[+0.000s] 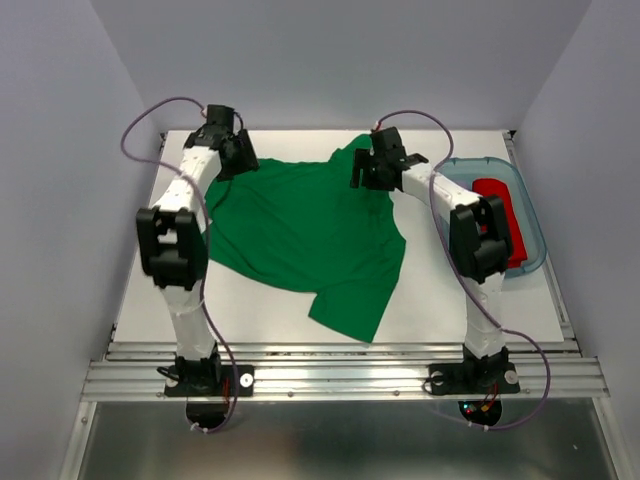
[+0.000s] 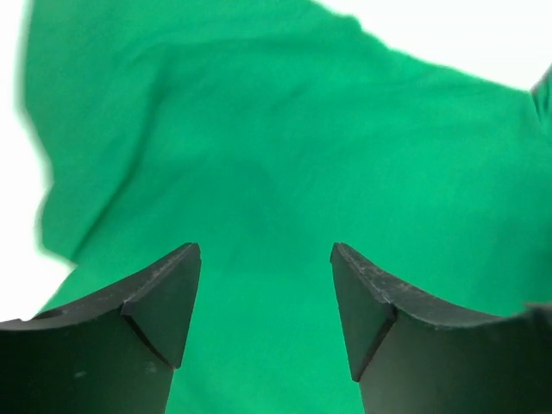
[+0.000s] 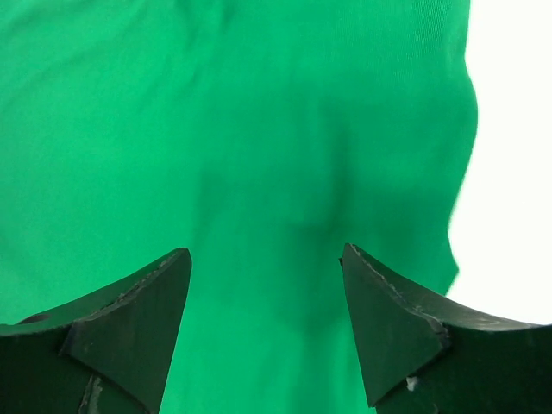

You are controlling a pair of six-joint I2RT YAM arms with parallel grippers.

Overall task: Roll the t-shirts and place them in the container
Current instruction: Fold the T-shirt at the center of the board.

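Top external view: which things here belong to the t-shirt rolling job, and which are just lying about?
Belongs to the job:
- green t-shirt, spread out, not yet rolled
- left gripper and right gripper, fingers open over the shirt

Also part of the job, not just lying about:
- clear blue bin at the right side
- red fabric roll inside that bin

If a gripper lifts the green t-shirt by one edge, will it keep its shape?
Probably not: the green t-shirt lies in soft wrinkles with uneven edges, so it would likely droop. It looks thin and light, so a push would probably bunch it rather than slide it whole.
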